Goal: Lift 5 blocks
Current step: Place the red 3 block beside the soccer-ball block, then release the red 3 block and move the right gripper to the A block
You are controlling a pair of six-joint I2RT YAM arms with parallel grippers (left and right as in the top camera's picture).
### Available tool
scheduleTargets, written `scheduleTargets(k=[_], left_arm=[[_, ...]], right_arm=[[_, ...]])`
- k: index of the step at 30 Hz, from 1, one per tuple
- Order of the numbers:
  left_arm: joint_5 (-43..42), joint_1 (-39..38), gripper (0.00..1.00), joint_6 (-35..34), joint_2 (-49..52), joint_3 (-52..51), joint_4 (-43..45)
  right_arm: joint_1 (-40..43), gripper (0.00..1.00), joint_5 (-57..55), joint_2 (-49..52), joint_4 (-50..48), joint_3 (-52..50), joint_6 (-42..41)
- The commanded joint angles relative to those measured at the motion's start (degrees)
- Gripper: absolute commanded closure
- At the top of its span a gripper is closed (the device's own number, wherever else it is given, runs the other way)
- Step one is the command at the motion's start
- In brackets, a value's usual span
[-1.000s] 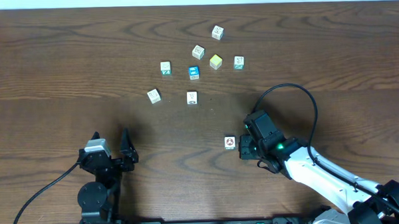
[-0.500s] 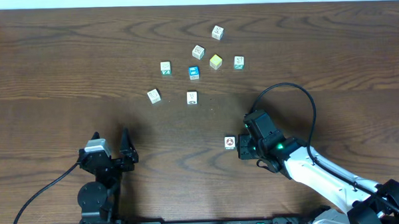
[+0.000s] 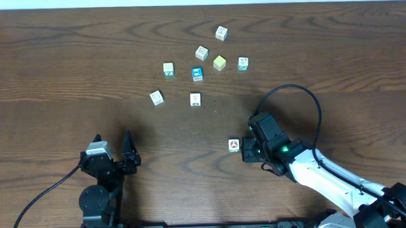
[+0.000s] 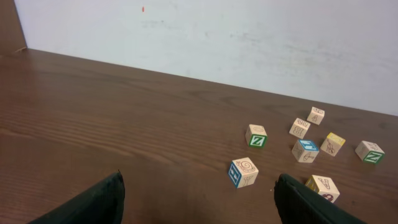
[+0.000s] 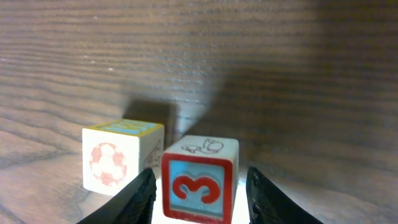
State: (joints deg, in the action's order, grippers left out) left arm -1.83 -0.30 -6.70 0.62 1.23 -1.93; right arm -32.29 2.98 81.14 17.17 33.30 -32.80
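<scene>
Blocks (image 3: 195, 99) on table (image 3: 66, 64): small, stiff, probably light.
Right fingers (image 5: 135, 198) apart astride red-3 block (image 5: 199, 182); left fingers (image 4: 93, 202) spread, empty. Best pinched across opposite flat faces.

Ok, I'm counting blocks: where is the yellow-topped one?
Overhead, the yellow-topped block sits in the far cluster, between the blue-faced cube on its left and a green-marked cube.

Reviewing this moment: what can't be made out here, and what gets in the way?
Overhead: the red-3 block is hidden under the right pincer; only the neighbouring block shows.
Right wrist: the red-3 block is seen from above, so whether it stands on the table is unclear.
Overhead: the picture on the farthest block is too small to read.
</scene>
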Motion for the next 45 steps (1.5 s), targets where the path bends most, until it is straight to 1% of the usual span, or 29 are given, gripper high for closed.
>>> scheduleTargets(k=[1, 3, 6, 11, 13, 14, 15, 16, 17, 18, 20, 24, 32, 37, 45], left_arm=[[0.31, -0.17, 0.23, -0.5, -0.39, -1.01, -2.08], [0.31, -0.17, 0.23, -0.5, -0.39, -1.01, -2.08], [0.31, -0.17, 0.23, -0.5, -0.39, -1.01, -2.08], [0.31, -0.17, 0.23, -0.5, -0.39, -1.01, -2.08], [0.31, -0.17, 0.23, -0.5, -0.39, -1.01, -2.08], [0.31, -0.17, 0.23, -0.5, -0.39, -1.01, -2.08], [0.31, -0.17, 0.23, -0.5, -0.39, -1.01, -2.08], [0.31, -0.17, 0.23, -0.5, -0.39, -1.01, -2.08], [0.31, -0.17, 0.23, -0.5, -0.39, -1.01, -2.08], [0.31, -0.17, 0.23, -0.5, -0.39, -1.01, -2.08], [0.31, -0.17, 0.23, -0.5, -0.39, -1.01, -2.08], [0.31, -0.17, 0.23, -0.5, -0.39, -1.01, -2.08], [0.31, -0.17, 0.23, -0.5, -0.39, -1.01, -2.08], [0.31, -0.17, 0.23, -0.5, -0.39, -1.01, -2.08], [0.31, -0.17, 0.23, -0.5, -0.39, -1.01, -2.08]], right_arm=[[-0.37, 0.55, -2.25, -1.66, 2.43, 2.29, 0.35], [-0.37, 0.55, -4.31, -3.04, 5.31, 3.5, 0.57], [-0.37, 0.55, -4.42, -5.35, 7.61, 4.85, 2.73], [-0.37, 0.5, -4.44, -9.09, 9.44, 6.4, 3.37], [-0.37, 0.52, -4.87, -9.84, 9.57, 6.4, 3.32], [-0.37, 0.57, -5.68, -9.9, 10.01, 6.4, 3.3], [-0.37, 0.66, -7.08, -9.88, 10.84, 6.4, 3.21], [-0.37, 0.73, -8.72, -9.75, 11.8, 6.38, 2.84], [-0.35, 0.78, -10.36, -9.62, 12.76, 6.38, 2.6], [-0.33, 0.82, -11.45, -9.55, 13.79, 6.38, 2.62], [-0.33, 0.87, -12.24, -9.33, 14.86, 6.38, 2.67], [-0.31, 0.98, -12.96, -8.79, 14.97, 6.38, 2.67], [0.11, 0.99, -14.53, -3.3, 13.64, 6.34, 2.56], [0.11, 0.99, -11.91, -0.46, 11.74, 6.34, 1.97], [0.02, 0.99, -7.48, 0.63, 11.93, 6.34, 1.53]])
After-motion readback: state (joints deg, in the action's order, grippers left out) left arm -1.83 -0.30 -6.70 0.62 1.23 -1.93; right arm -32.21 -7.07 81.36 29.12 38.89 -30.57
